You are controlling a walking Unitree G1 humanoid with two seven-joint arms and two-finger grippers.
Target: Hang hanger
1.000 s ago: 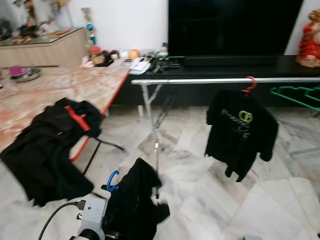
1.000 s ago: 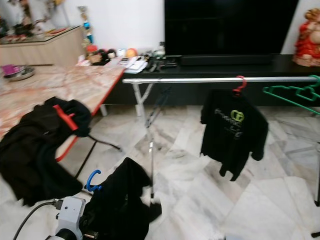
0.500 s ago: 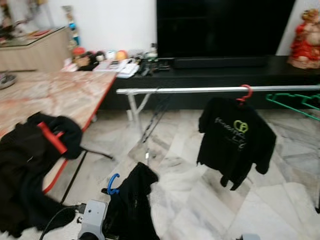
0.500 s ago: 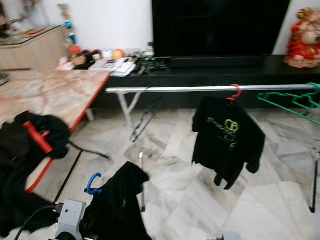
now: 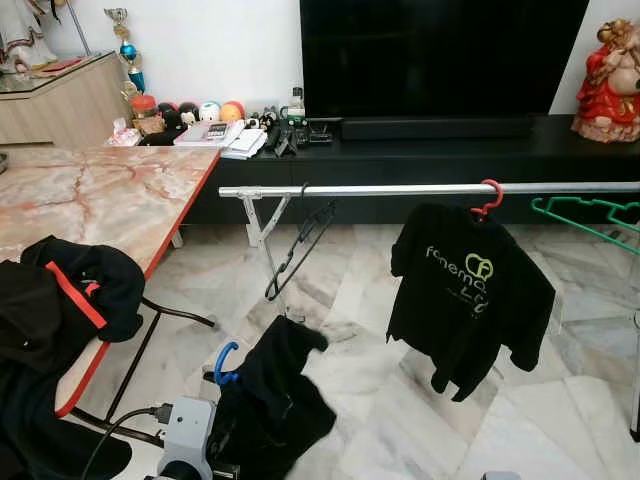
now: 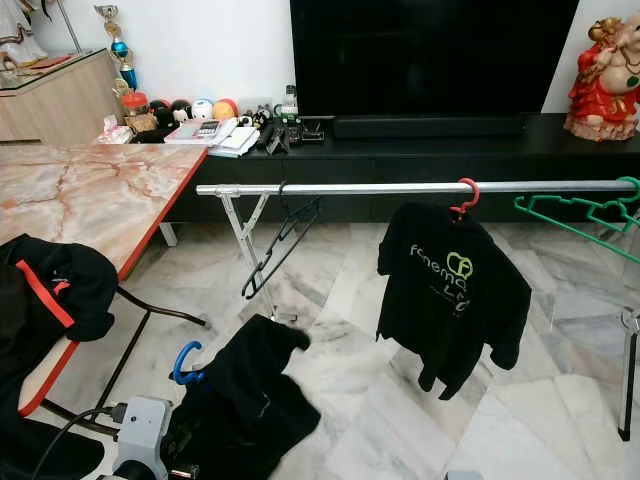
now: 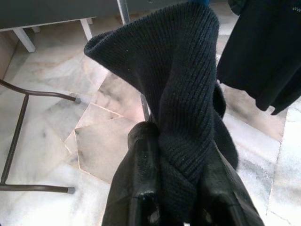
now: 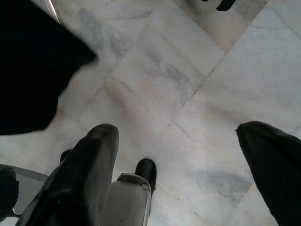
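My left gripper (image 7: 181, 160) is shut on a black knit garment (image 5: 275, 395) that hangs on a blue hanger, whose hook (image 5: 226, 362) sticks out at its left. I hold it low, in front of and below the silver rail (image 5: 400, 189). On the rail hang an empty black hanger (image 5: 300, 240), a black printed T-shirt (image 5: 470, 290) on a red hanger (image 5: 491, 196), and a green hanger (image 5: 590, 210) at the far right. My right gripper (image 8: 188, 155) is open above the marble floor, its fingers (image 8: 89, 160) wide apart and holding nothing.
A marble table with a red edge (image 5: 110, 190) stands at the left, a pile of black clothes (image 5: 60, 300) draped over its near corner. Behind the rail runs a low black TV cabinet (image 5: 450, 140) with small items and a red figurine (image 5: 610, 70).
The camera has turned to the right, so the table has slid left in the picture, and the blur has gone. The black garment stays in my left gripper.
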